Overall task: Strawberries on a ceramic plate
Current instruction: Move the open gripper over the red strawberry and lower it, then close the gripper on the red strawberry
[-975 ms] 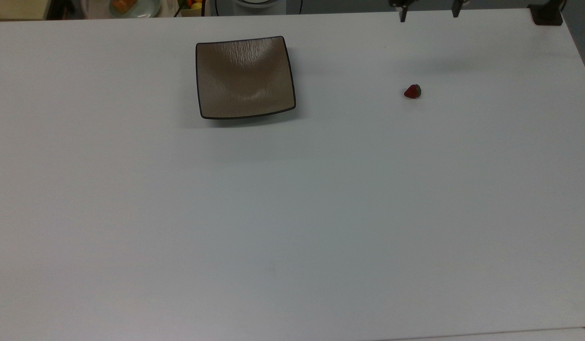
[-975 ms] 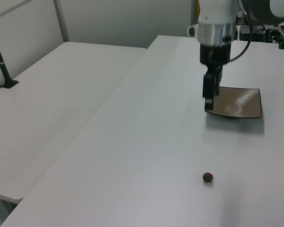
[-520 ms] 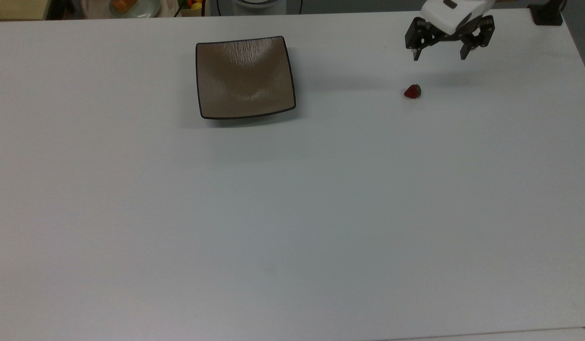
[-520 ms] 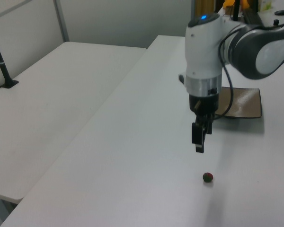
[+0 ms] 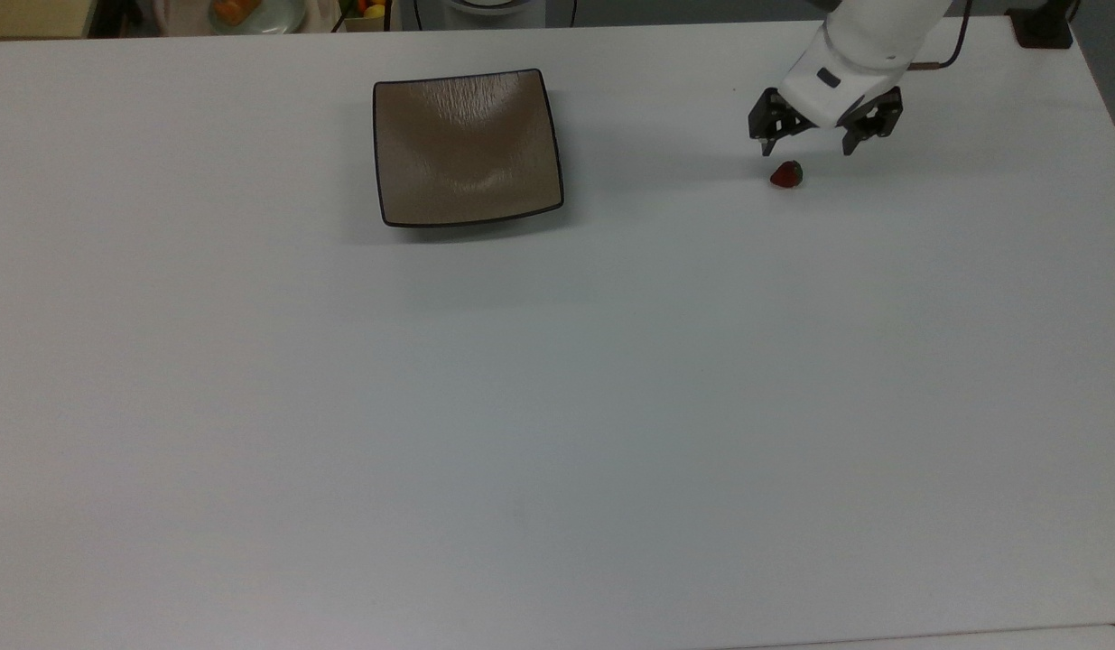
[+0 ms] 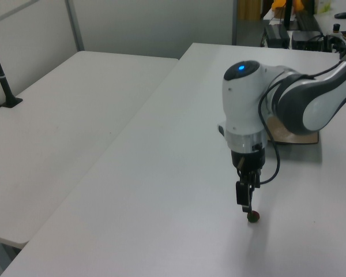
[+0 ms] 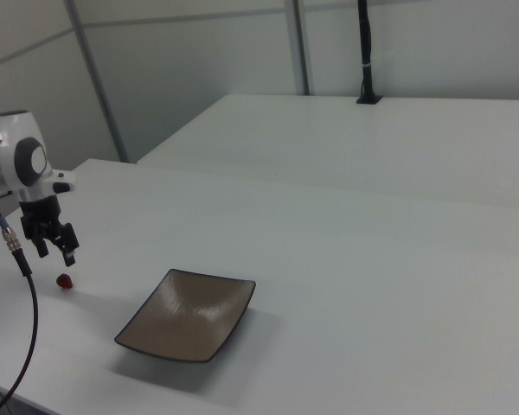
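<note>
One white table (image 5: pixel 557 406) carries everything. Ceramic plate (image 5: pixel 468 148), square, tan-brown, dark rim, sits bare near the top view's upper middle. Gripper (image 5: pixel 808 150) hangs just above the strawberry (image 5: pixel 786 174), fingers (image 5: pixel 765 137) spread wide, nothing between them. Strawberry lies on the table, well apart from the plate, toward the top view's right; in the right view it lies left of the plate.

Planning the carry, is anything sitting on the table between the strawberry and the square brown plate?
Nothing visible: bare table lies between the strawberry and the ceramic plate. The open hand hangs just above the strawberry.
</note>
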